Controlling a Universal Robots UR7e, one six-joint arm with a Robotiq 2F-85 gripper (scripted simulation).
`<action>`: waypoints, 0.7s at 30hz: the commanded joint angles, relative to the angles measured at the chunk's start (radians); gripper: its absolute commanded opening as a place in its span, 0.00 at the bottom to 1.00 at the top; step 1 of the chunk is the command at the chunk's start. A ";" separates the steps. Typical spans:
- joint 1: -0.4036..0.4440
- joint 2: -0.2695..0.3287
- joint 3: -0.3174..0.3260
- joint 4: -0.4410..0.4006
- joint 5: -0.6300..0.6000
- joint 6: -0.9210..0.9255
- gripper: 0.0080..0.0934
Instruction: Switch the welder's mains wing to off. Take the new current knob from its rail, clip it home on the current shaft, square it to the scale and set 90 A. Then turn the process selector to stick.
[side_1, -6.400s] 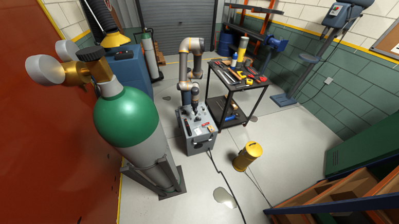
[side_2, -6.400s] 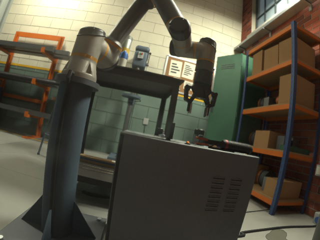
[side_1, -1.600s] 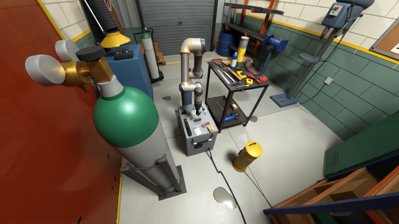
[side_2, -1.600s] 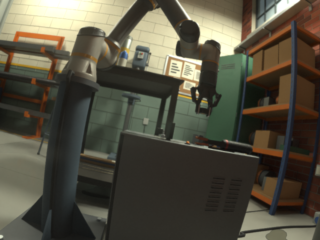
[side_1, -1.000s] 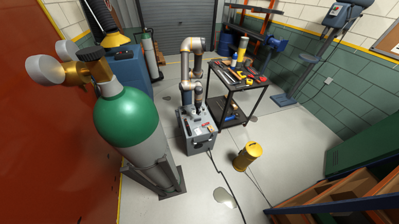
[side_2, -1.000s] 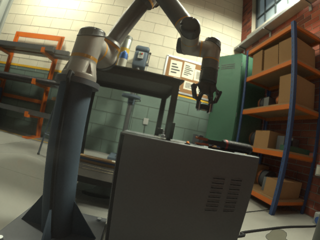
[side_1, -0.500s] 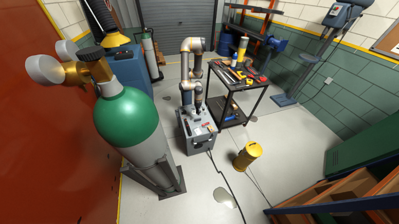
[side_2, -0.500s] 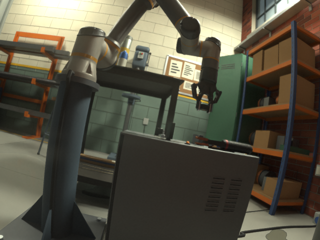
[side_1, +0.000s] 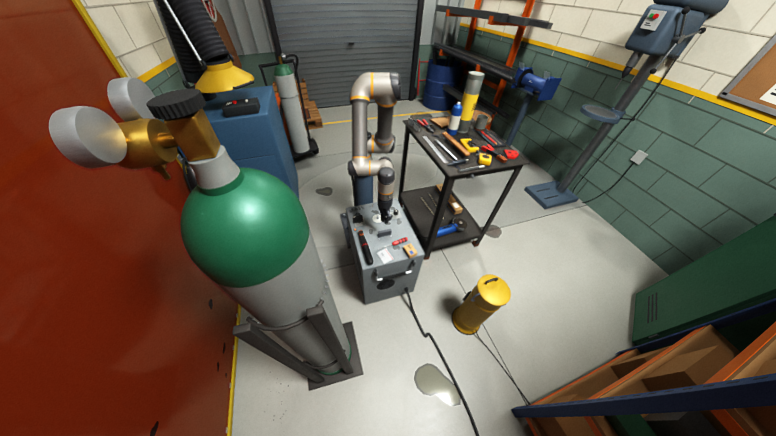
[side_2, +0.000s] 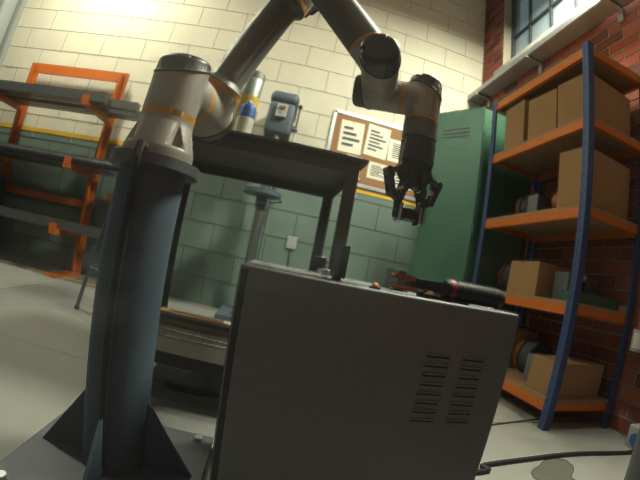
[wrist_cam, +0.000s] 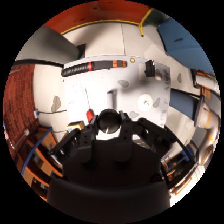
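The new current knob (wrist_cam: 109, 121) is a round black knob with a pale pointer line. It sits between my two fingers, which are closed on its sides. My gripper (side_2: 412, 210) hangs well above the grey welder's top panel (wrist_cam: 116, 89). The white current scale disc with its bare shaft (wrist_cam: 146, 102) lies on the panel, to the right in the wrist camera. The black mains wing (wrist_cam: 149, 68) stands near the panel's far right corner. A small grey rail block (wrist_cam: 110, 98) sits mid-panel. The process selector is not clear to me.
The green gas cylinder (side_1: 255, 244) stands left of the welder (side_1: 382, 255). A tool cart (side_1: 461, 162) stands close on its right. An electrode holder (wrist_cam: 92, 66) lies along the panel's far edge. A yellow canister (side_1: 480, 303) and cables lie on the floor.
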 joint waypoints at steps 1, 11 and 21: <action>0.000 -0.001 0.000 -0.001 0.000 -0.011 0.00; 0.000 -0.001 0.000 -0.001 0.000 -0.152 0.00; 0.000 -0.001 0.000 -0.001 0.000 -0.330 0.00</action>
